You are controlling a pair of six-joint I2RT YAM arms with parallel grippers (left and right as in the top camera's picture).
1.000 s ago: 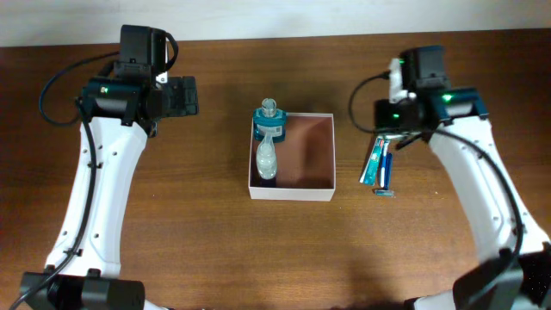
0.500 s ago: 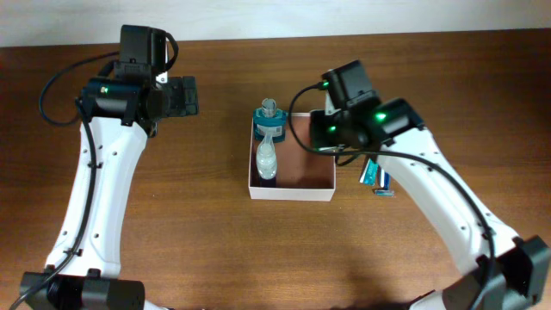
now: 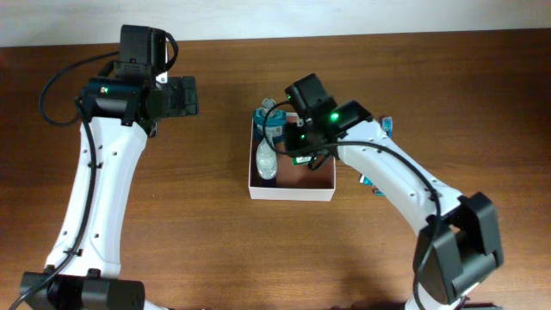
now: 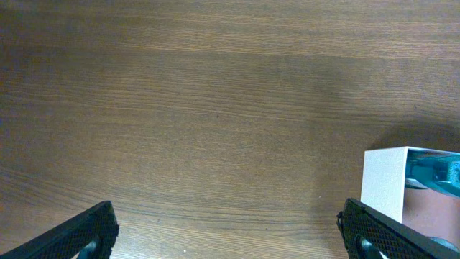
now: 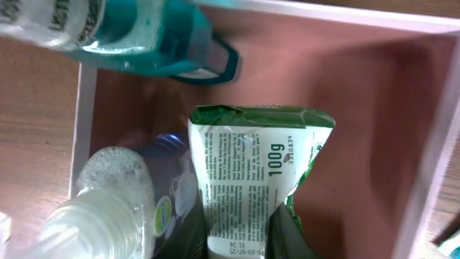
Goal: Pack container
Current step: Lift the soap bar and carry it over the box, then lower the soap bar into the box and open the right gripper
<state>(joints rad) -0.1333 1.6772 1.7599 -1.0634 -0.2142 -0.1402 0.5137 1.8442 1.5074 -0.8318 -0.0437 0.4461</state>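
The container, a square white-walled box with a reddish-brown inside, sits mid-table. In it lie a teal bottle and a clear bottle. My right gripper is over the container's middle, shut on a green-and-white 100g packet that hangs inside the box, next to the clear bottle and below the teal bottle. My left gripper is open and empty over bare table, left of the container; its wrist view shows the box corner.
Blue and teal flat packs lie on the table right of the container, mostly hidden by my right arm; bits show at the far end and the near end. The brown wooden table stretches left.
My right arm has swung left from above the blue packs to over the container, with the green packet in its fingers. The left arm has not moved.
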